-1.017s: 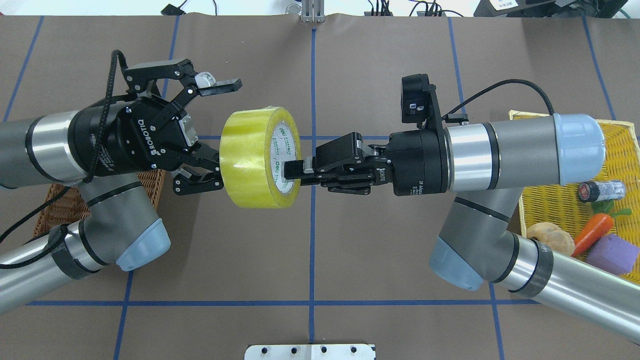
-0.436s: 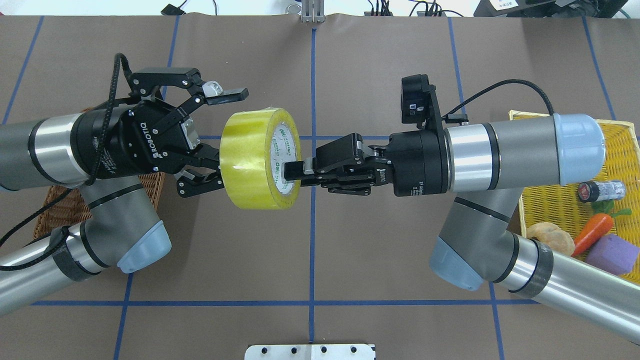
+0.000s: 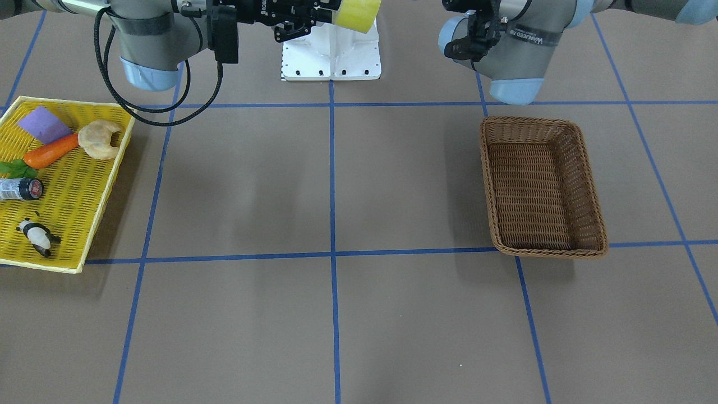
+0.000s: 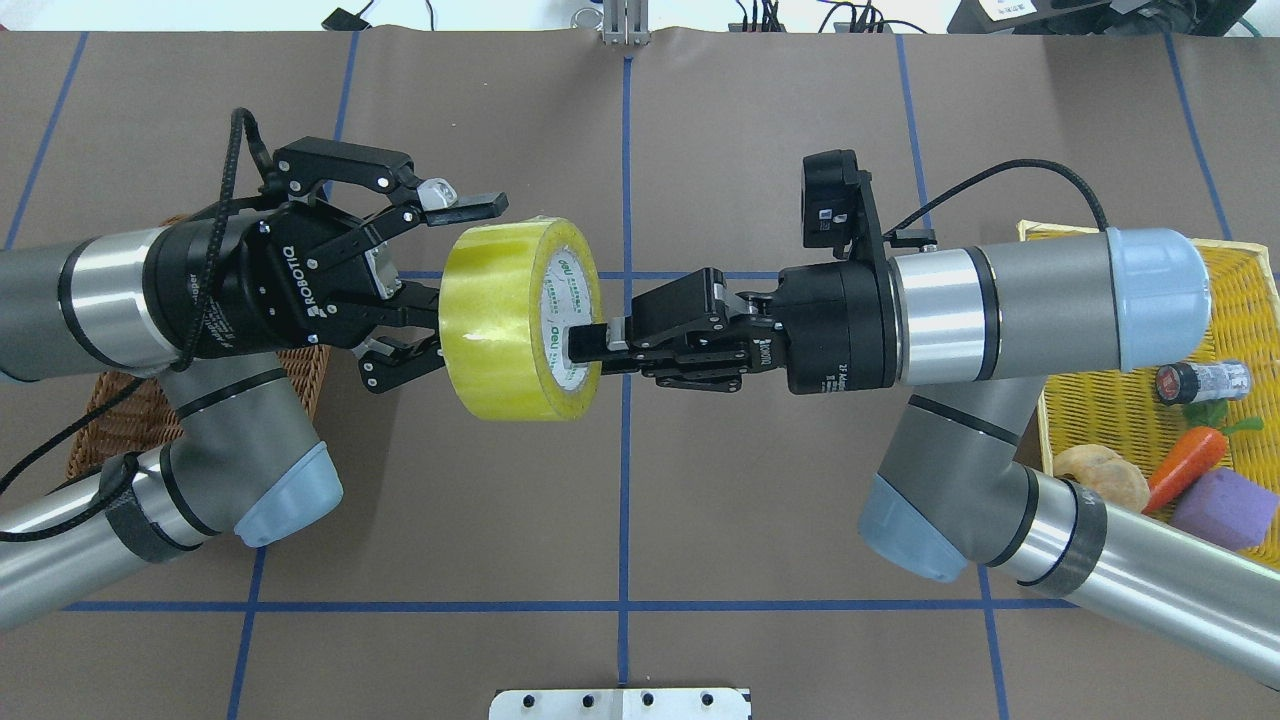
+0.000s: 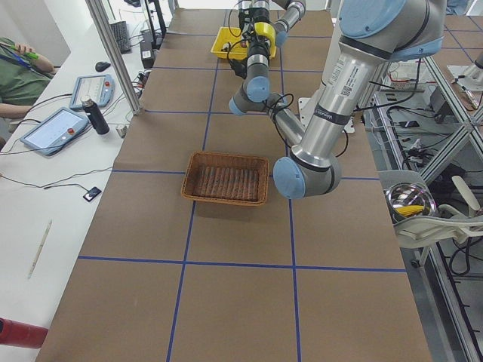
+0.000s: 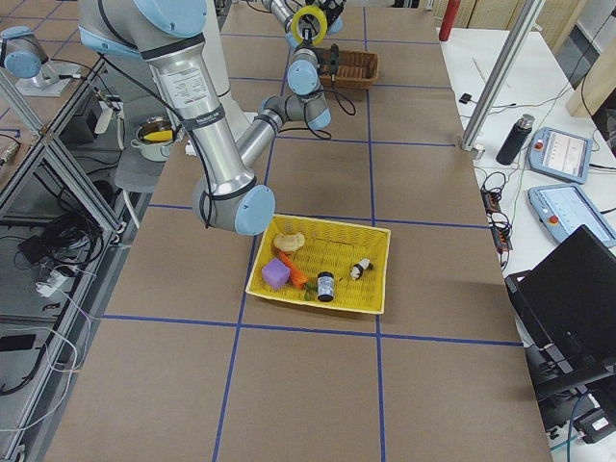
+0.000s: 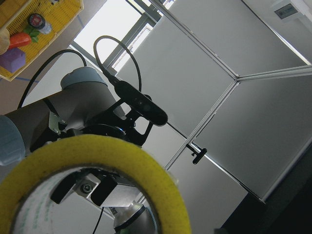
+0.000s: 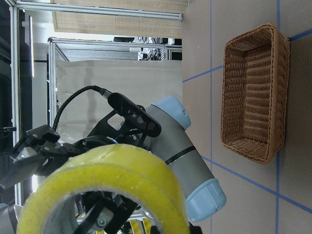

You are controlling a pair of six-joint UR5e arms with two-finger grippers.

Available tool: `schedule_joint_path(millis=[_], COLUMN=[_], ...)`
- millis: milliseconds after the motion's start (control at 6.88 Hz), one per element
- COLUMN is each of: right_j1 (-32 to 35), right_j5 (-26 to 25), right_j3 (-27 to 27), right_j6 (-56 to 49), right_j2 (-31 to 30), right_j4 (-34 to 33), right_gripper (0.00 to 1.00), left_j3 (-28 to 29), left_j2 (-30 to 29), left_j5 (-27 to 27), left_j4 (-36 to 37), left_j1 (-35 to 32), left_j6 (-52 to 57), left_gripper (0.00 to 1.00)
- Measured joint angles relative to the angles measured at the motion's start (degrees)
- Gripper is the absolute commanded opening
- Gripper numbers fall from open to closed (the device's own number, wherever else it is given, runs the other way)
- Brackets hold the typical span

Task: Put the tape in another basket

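Right tool (image 4: 585,355) clenched on tape (image 4: 495,310) wall, left tool (image 4: 455,285) spread wide around tape

**A:** The tape (image 4: 520,318) is hanging in mid-air over the middle of the table. It's a fat, translucent yellow roll standing on edge, with its pale, green-printed core facing the robot's right.

**B:** And it's riding on the right gripper (image 4: 583,352), with one finger reaching into that core and clamping the roll's wall.

**A:** The basket (image 3: 543,185) is sitting flat on the table on the robot's left. It's brown wicker, rectangular with rounded corners, open side up, and lying well apart from the roll.
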Motion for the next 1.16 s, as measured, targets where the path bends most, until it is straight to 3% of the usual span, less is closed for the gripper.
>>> schedule_joint_path(millis=[145,291,872,1162], right_j1=[0.00,-0.03,-0.09,0.30], right_j5=[-0.04,-0.09,-0.26,0.34], right_j3=[-0.01,-0.01,0.29,0.59], right_j6=[0.00,0.02,0.33,0.06], right_j2=[0.01,0.00,-0.05,-0.54], right_j4=[0.03,0.03,0.02,0.06], right_gripper=[0.88,1.00,1.00,1.00], left_j3=[0.01,0.01,0.00,-0.01], left_j2=[0.01,0.03,0.14,0.40], left_j5=[-0.02,0.01,-0.06,-0.26], left_j4=[0.06,0.07,0.15,0.15], left_j1=[0.01,0.00,0.04,0.05], left_j6=[-0.07,-0.16,-0.45,-0.60], left_gripper=[0.33,0.25,0.00,0.00])
